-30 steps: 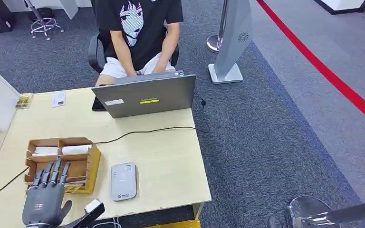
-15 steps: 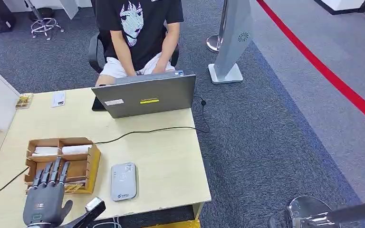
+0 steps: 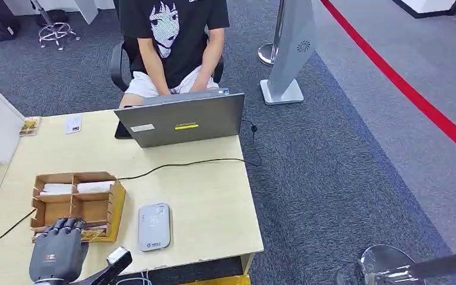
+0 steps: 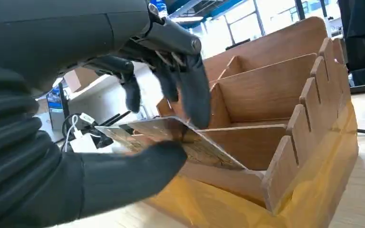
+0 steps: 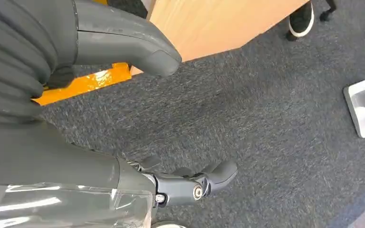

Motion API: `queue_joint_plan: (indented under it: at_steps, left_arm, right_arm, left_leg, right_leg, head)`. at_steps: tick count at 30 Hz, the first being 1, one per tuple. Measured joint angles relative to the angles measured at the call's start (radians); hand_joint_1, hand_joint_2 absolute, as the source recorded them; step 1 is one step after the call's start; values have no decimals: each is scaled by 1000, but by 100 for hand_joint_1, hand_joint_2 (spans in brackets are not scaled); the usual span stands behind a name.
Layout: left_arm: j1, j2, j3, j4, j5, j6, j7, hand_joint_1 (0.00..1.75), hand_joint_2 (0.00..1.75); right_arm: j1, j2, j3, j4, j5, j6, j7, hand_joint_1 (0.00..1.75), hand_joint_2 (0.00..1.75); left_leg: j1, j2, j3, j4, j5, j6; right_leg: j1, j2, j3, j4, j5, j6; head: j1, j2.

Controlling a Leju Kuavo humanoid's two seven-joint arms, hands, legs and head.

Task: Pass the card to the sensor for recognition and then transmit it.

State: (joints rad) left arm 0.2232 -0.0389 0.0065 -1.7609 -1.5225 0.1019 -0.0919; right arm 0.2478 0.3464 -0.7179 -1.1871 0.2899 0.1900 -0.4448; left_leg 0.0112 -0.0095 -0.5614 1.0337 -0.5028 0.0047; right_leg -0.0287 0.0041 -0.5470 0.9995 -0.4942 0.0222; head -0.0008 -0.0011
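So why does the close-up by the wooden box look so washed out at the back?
In the left wrist view, bright windows behind the wooden box blow out to white, while the card in the left hand stays fairly sharp; the head view is evenly lit, with soft shadows under the laptop.

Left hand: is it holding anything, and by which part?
The left hand pinches a card near its edge, thumb beneath and fingers on top.
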Motion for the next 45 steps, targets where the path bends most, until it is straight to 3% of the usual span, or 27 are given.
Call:
queue_joint_plan:
  at_steps: [6,12,18,26,32,37,45]
  left_arm:
    - [-1,2,0,0,-6,2,1,175,175]
    - [-34,95,-6,-32,11,14,17,175,175]
    - [-78,143,-6,-91,12,1,37,175,175]
    - [-317,263,4,-202,49,-166,48,175,175]
    - [-428,325,21,-177,38,-267,81,175,175]
    - [-480,368,24,-104,13,-282,87,175,175]
    - [-508,373,23,-67,-10,-277,93,175,175]
  right_arm:
    - [-1,0,-2,5,0,0,-3,0,175]
    - [-3,0,-2,8,3,-2,-10,0,175]
    - [-4,0,0,11,3,2,-10,0,175]
    - [-30,-4,-10,53,-18,18,-28,0,175]
    - [-60,-7,-21,85,-14,35,-38,0,175]
    - [-88,-12,-31,109,-5,37,-44,0,175]
    - [-92,-12,-48,131,3,55,-56,0,175]
  left_leg:
    - [0,0,0,0,0,0]
    - [1,-1,0,0,0,0]
    - [0,-1,1,0,1,0]
    - [0,-3,0,0,3,-1]
    - [0,-3,0,0,3,-1]
    - [0,-3,0,0,3,-1]
    - [0,-3,0,0,3,-1]
  right_leg:
    - [0,0,0,0,0,0]
    - [0,-1,0,0,0,0]
    - [0,-1,0,0,0,0]
    - [0,-3,1,1,2,-1]
    - [0,-3,1,1,2,-1]
    - [0,-3,1,1,2,-1]
    - [0,-2,0,1,2,-1]
  head:
    - [0,0]
    - [-1,0]
    - [-1,0]
    - [0,0]
    - [0,0]
    - [0,0]
    - [0,0]
